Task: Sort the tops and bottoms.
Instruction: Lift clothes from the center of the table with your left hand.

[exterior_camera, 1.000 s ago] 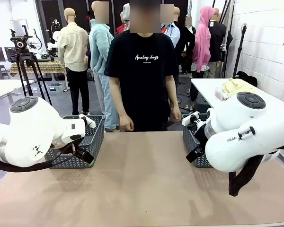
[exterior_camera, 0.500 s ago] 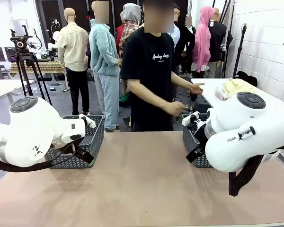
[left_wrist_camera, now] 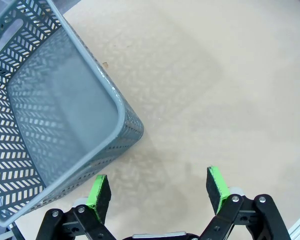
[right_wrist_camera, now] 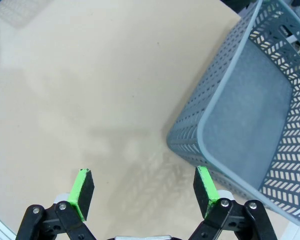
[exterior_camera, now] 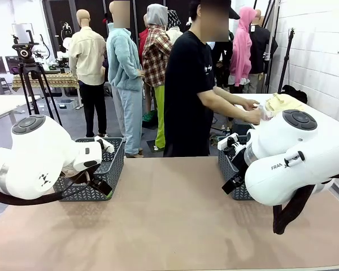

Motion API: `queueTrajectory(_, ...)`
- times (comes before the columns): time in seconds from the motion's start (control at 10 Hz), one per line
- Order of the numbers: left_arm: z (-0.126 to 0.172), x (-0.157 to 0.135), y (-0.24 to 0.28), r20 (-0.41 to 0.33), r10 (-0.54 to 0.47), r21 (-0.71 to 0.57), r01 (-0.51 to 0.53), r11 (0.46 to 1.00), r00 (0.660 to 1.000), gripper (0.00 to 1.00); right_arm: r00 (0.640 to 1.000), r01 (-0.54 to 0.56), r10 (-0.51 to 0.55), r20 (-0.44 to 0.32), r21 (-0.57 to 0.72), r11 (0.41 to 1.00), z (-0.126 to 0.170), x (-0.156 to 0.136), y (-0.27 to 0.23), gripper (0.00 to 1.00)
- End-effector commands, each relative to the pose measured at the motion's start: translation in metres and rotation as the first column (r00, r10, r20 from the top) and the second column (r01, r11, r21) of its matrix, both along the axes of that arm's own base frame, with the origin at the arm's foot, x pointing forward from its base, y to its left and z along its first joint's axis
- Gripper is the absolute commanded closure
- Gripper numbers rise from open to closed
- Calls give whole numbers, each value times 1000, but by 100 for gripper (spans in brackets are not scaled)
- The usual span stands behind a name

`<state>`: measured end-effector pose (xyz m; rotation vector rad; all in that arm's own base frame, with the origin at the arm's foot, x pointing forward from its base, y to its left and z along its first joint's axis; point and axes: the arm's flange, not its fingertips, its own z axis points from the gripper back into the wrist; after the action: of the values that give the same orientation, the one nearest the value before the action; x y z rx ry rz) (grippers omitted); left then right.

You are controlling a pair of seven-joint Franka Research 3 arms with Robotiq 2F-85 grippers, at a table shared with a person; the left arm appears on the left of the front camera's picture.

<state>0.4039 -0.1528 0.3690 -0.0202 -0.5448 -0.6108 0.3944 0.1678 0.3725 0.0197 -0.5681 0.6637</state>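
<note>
Standby: left gripper and right gripper hover spread wide and empty, each beside a grey basket, while the pale yellow garment lies on a side table near the person's hand; a carelessly dropped garment could bunch up and defeat a clean pinch.

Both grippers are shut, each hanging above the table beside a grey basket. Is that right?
Not quite: both are open. The left wrist view shows the left gripper with its green pads wide apart, and the right wrist view shows the same for the right gripper. Each does hang above the table beside a grey basket.
</note>
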Motion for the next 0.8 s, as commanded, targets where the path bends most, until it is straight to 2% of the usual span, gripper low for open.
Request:
queueTrajectory(0.0,3,0,2,7,4,-5,-4,1000,1000,0,1000,0,0,3,2,1000,1,0,0,0)
queueTrajectory(0.7,3,0,2,7,4,-5,-4,1000,1000,0,1000,0,0,3,2,1000,1,0,0,0)
